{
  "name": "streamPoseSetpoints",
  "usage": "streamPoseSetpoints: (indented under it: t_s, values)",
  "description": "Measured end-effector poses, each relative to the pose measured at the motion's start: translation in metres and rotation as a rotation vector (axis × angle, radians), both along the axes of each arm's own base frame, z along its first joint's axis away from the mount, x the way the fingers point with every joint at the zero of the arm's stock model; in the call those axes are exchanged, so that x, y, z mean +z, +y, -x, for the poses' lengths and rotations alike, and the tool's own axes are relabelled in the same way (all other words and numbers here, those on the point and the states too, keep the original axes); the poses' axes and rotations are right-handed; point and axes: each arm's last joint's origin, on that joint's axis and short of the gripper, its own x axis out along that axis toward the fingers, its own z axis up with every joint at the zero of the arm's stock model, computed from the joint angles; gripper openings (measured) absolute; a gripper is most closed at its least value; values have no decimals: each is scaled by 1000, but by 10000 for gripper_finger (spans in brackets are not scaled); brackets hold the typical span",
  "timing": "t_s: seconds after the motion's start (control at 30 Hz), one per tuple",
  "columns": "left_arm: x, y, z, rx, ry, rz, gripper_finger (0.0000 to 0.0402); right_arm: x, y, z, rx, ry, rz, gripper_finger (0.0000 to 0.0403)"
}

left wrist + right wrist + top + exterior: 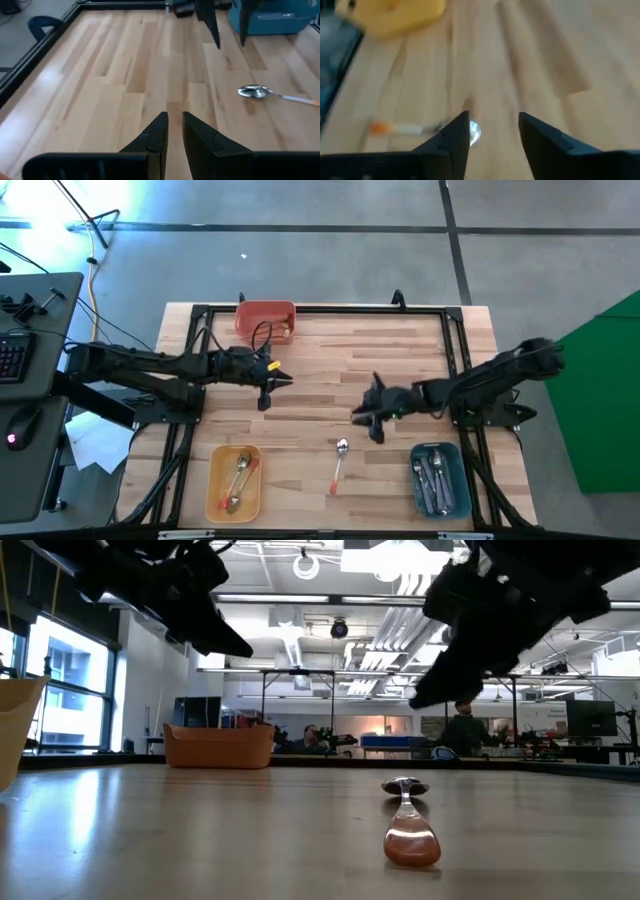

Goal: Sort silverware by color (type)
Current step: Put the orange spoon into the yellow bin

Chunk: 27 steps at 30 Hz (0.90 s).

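One spoon (339,463) with a silver bowl and an orange-red handle lies flat on the wooden table, near the front middle; it also shows in the low view (408,825). My right gripper (494,125) hovers open just above and behind its bowl (474,133), touching nothing. My left gripper (174,120) hangs over the table's middle left (283,380), its fingers a narrow gap apart with nothing between them. More silverware lies in the yellow bin (215,490) and the teal bin (455,480).
A red bin (265,313) stands at the far edge, the yellow bin at the near left and the teal bin at the near right. Black frame rails (320,309) run round the table. Bare wood lies between the two grippers. People and desks show in the room behind.
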Motion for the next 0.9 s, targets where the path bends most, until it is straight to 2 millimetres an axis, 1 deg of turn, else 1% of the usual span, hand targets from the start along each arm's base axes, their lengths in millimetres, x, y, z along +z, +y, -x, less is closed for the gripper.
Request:
streamPoseSetpoints:
  t_s: [0.1,0.27,0.4,0.5,0.57,0.7,0.8,0.9]
  values:
    - [0,-9,-1,-17,2,-6,44,-15,17,-2,93,37,51,171]
    - [-1,-22,-1,-18,7,-9,44,-30,41,-8,235,27,161,194]
    - [-1,-30,-1,-11,6,-17,44,-25,61,-27,381,-13,300,197]
    - [-1,-34,-1,-10,8,-28,44,-20,74,-43,519,37,423,197]
    - [-1,-35,0,-13,9,-32,44,-17,78,-51,598,131,489,197]
    - [-2,-38,0,-24,19,-32,44,-16,77,-70,707,304,588,197]
    - [-3,-39,1,-27,28,-33,44,-14,76,-87,770,315,598,197]
    - [-4,-39,1,-20,41,-20,44,-24,72,-95,836,336,572,197]
